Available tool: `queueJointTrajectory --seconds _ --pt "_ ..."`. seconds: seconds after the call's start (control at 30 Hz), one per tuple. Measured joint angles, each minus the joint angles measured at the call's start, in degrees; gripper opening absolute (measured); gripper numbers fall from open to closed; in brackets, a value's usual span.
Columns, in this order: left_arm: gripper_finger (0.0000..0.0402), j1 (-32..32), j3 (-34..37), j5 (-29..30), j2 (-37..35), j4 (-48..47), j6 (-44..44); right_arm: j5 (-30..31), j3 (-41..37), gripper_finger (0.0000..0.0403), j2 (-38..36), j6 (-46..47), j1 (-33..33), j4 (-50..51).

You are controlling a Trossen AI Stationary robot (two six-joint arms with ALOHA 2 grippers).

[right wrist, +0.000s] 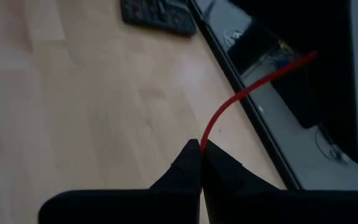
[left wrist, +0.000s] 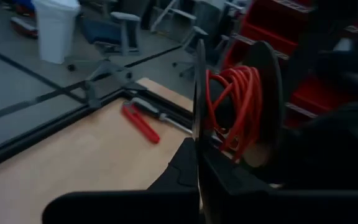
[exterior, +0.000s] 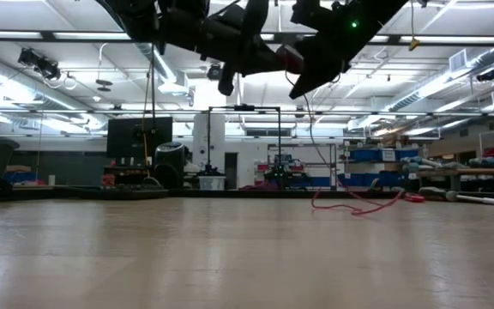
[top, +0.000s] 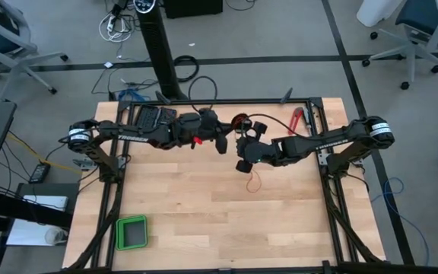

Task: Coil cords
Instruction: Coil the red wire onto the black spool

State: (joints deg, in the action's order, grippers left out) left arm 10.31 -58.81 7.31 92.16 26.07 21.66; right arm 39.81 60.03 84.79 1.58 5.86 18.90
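Hovering near the middle of the worktop's [top: 204, 221] far half, the two claws sit close together, and the coming move turns on how the cord [right wrist: 219, 115] runs between them. The right claw [right wrist: 201, 149] is clenched on the thin red cord, which leaves its fingertips and bends in a clear curve up toward the spool [left wrist: 235, 112] just in front of the left claw [left wrist: 197, 155]. That claw is also clenched; it grips the spool's dark rim. Most of the cord is wound as orange-red turns on the spool, while a loose tail hangs from the right claw and trails on the wood. By judgement, the right arm feeds and the left is nearer the coil. Counted: one cord, one spool, two claws, one red-handled tool [left wrist: 140, 123] by the far right edge.
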Motion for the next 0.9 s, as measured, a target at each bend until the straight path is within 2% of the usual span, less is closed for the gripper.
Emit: queueJointTrajectory --seconds 0.27,0.53,0.9 --pt "0.0001 0.61 -0.01 -2.1 -0.02 -0.28 -0.09 5.33 0.0 0.0001 -1.4 4.79 2.51 10.48" --pt "0.0001 1.7 -0.01 -4.22 -0.28 -1.51 -0.47 7.38 0.07 0.0001 -8.13 13.62 4.88 23.93" --pt "0.0001 2.06 -0.1 -10.38 -0.37 -1.45 -2.8 9.4 0.04 0.0001 -18.34 15.06 2.95 28.95"
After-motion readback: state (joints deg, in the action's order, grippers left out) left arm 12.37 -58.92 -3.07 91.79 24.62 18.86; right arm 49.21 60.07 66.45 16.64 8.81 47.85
